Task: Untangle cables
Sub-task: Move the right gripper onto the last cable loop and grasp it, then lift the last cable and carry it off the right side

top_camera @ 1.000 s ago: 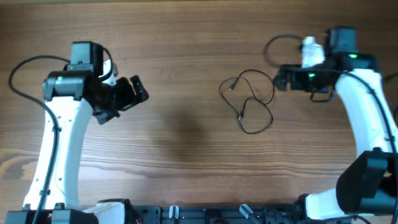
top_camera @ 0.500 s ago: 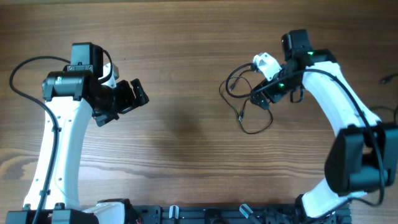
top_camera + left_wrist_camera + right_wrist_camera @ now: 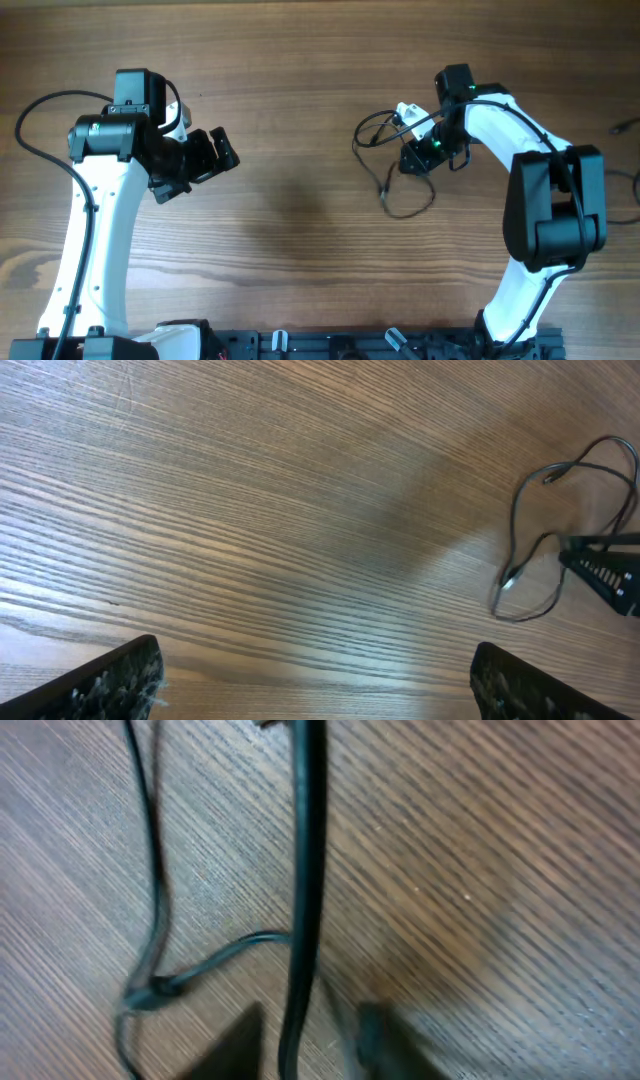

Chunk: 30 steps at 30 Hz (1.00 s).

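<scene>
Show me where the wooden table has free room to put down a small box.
The bare middle of the wooden table, between the left gripper and the thin black cable, is free. It is crowded around the cable, where the right gripper is.

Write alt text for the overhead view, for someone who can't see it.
The right pincer is down at a loosely tangled black cable on the right side of a wooden table. The left pincer hovers over the wood on the left side, well away from the cable.
</scene>
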{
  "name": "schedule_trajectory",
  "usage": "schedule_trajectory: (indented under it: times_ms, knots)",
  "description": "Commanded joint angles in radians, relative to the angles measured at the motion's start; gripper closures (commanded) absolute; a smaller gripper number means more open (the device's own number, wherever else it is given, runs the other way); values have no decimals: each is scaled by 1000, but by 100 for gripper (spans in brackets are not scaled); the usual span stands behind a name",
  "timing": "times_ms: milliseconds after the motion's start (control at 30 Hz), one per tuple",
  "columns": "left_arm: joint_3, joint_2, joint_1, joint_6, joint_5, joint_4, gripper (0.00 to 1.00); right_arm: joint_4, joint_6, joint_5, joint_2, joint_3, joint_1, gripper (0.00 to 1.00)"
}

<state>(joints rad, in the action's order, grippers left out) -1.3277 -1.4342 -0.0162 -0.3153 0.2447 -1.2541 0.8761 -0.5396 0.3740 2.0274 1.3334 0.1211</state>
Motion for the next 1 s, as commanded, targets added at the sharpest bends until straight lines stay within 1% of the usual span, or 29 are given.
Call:
schedule_trajectory:
  times_ms: [0, 100, 233, 333, 433, 500, 567, 600, 667, 733, 767, 833, 900, 967]
  knots:
    - [0, 13, -2, 20, 9, 0, 0, 5, 63, 35, 16, -6, 4, 96]
    - [0, 13, -2, 20, 9, 0, 0, 3, 142, 35, 16, -6, 4, 96]
    - [0, 13, -2, 20, 9, 0, 0, 23, 193, 36, 6, -6, 4, 96]
    - [0, 13, -2, 21, 9, 0, 0, 26, 214, 36, -55, 13, 4, 96]
    - [0, 13, -2, 24, 9, -1, 0, 34, 254, 35, -206, 95, 4, 96]
    - [0, 13, -2, 24, 9, -1, 0, 35, 309, 14, -303, 154, 4, 96]
    - [0, 13, -2, 24, 9, -1, 0, 34, 408, -85, -408, 211, 4, 96]
    - [0, 13, -2, 24, 9, -2, 0, 31, 451, -180, -478, 239, 4, 96]
    - [0, 13, -2, 24, 9, -4, 0, 18, 463, -344, -568, 275, 0, 96]
    - [0, 13, -2, 24, 9, -4, 0, -38, 460, -534, -659, 301, -21, 96]
    - [0, 13, -2, 24, 9, -4, 0, -69, 460, -591, -688, 304, -39, 96]
    - [0, 13, -2, 24, 9, -4, 0, -166, 461, -679, -752, 304, -119, 96]
    - [0, 13, -2, 24, 9, -4, 0, -241, 464, -685, -782, 304, -247, 96]
    - [0, 13, -2, 24, 9, -4, 0, -269, 464, -680, -779, 304, -365, 96]
